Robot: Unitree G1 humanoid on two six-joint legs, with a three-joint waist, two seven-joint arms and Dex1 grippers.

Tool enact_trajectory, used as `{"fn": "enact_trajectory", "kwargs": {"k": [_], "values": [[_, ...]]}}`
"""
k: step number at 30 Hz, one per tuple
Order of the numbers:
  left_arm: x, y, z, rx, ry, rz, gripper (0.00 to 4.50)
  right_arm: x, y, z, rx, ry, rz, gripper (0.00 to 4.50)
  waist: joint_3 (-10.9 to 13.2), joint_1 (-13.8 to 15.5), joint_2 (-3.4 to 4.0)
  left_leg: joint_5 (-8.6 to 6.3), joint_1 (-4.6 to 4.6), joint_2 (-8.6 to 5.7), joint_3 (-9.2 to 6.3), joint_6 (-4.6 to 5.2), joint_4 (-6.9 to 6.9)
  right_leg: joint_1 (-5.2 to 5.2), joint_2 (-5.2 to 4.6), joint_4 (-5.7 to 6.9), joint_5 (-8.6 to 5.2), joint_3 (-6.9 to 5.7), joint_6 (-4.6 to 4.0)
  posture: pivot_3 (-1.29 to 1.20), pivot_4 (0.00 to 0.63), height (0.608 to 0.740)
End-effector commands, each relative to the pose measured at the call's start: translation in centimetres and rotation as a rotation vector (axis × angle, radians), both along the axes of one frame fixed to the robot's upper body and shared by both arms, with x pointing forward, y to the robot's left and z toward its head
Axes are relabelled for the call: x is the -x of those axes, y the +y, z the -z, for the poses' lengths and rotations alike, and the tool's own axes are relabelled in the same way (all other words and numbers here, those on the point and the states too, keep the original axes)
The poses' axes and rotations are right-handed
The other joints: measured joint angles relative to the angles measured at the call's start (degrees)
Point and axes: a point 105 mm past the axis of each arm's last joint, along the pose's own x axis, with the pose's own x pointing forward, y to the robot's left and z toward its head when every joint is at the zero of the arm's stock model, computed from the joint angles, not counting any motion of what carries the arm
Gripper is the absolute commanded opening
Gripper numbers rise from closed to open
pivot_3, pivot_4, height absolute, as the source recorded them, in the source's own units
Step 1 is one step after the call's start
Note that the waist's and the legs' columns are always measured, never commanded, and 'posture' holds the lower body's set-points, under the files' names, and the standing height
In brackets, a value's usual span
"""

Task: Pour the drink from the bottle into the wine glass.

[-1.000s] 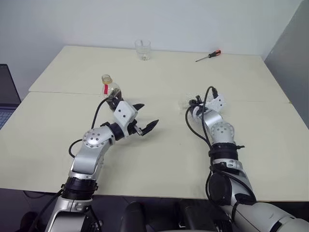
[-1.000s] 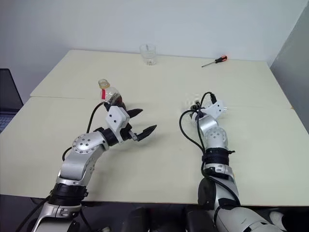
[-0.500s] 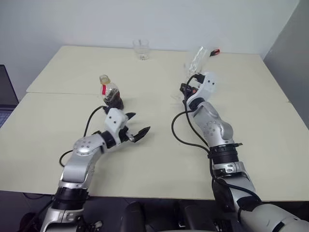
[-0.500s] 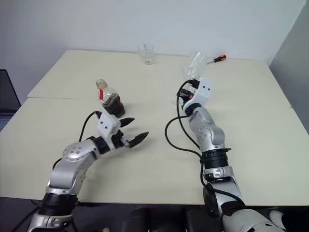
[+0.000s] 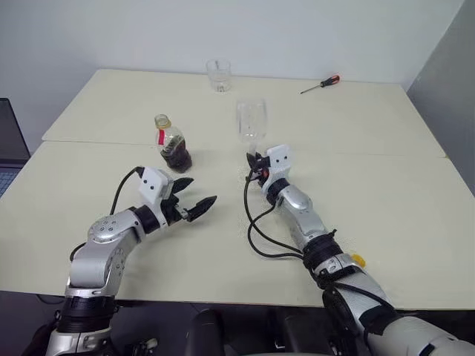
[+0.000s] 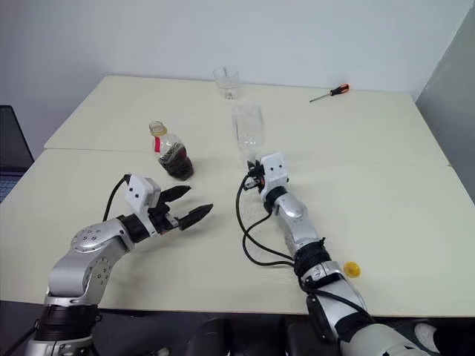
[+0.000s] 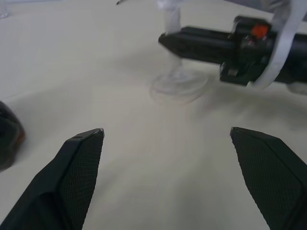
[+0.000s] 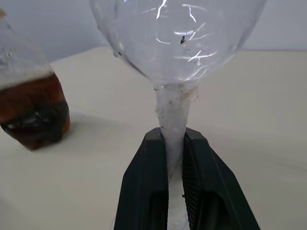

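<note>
I have the table (image 5: 386,193) under both arms, pale and mostly bare, which leaves me room to work in the middle.

My right gripper (image 8: 171,158) is clamped on the stem of the wine glass (image 5: 251,122), its two fingers pressed either side of the thin stem just under the bowl. In the left wrist view the foot of the glass seems to rest on the table, so I read the glass as standing upright, steadied low down, with the bowl free above the gripper for pouring into. The bowl looks empty.

The bottle (image 5: 172,142) stands upright on the table, beyond and a little to the outer side of my left gripper (image 5: 191,202), and well to the left of the right gripper and the glass. Its cap is off and the drink (image 8: 33,108) fills only the lower part of the round body. Nothing touches it.

The left gripper hovers over the table with its fingers wide apart and empty, pointing across towards the glass. I judge it is set open like this to take the bottle next, though it is not yet lined up on it.

Far beyond both grippers a short tumbler (image 5: 219,75) and a screwdriver (image 5: 320,85) sit near the table's back edge, out of the way. A small yellow thing (image 6: 352,269) lies beside my right forearm.
</note>
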Motion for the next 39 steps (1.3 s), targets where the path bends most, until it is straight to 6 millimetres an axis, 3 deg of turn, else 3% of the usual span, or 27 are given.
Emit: {"fn": "enact_trajectory", "kwargs": {"k": [1,8,17,25,26,29,39], "values": [[-0.1,-0.2,-2.9,0.017,-0.087,0.012,4.50,-0.4,-0.6,-0.2,0.022,-0.041,0.023,0.14,0.0,0.0,0.00,0.00,0.03,0.00,0.00,0.00,0.00,0.02,0.00,0.01,0.00,0.00,0.00,0.00,0.150,0.740],[-0.5,0.1,-5.1,0.044,-0.122,0.025,4.50,0.5,-1.5,1.0,0.061,-0.083,-0.017,0.14,0.0,0.0,-0.02,0.04,0.21,-0.03,-0.05,-0.07,0.00,0.24,0.01,0.03,0.00,-0.06,0.00,0.00,0.150,0.740],[-0.9,0.0,-5.3,0.039,-0.119,0.035,4.50,1.6,-1.0,2.6,0.113,-0.023,-0.115,0.14,0.0,-0.1,-0.02,0.04,0.36,0.00,-0.04,-0.08,0.00,0.34,0.01,0.07,0.00,-0.03,0.00,0.00,0.150,0.740],[-1.1,-0.2,-5.5,0.034,-0.124,0.039,4.50,1.5,-0.9,2.2,0.099,0.023,-0.148,0.14,0.0,0.0,-0.03,0.05,0.40,0.01,-0.03,-0.08,-0.01,0.37,0.02,0.07,0.00,-0.02,0.00,0.00,0.150,0.740],[-1.2,-0.1,-5.5,0.032,-0.125,0.037,4.50,1.5,-0.9,2.1,0.103,0.019,-0.150,0.14,-0.5,-0.1,0.04,0.05,0.40,0.00,-0.03,-0.08,-0.01,0.37,0.02,0.07,0.00,-0.02,0.00,0.00,0.000,0.740],[-1.2,-0.1,-5.6,0.032,-0.126,0.034,4.50,1.4,-0.9,1.9,0.115,0.013,-0.151,1.13,-3.4,-0.3,-0.14,0.37,-0.01,-0.02,-0.13,-0.66,-0.04,0.00,0.04,0.05,-0.03,-0.10,-0.02,0.00,0.000,0.740],[-1.4,0.2,-5.1,0.036,-0.120,0.023,4.50,1.7,-1.7,-0.1,0.112,-0.027,-0.182,4.45,-4.0,-0.6,-0.40,0.34,0.28,-0.07,-0.09,-0.60,-0.22,0.20,0.06,0.08,0.00,-0.12,-0.05,0.00,0.000,0.740]]}}
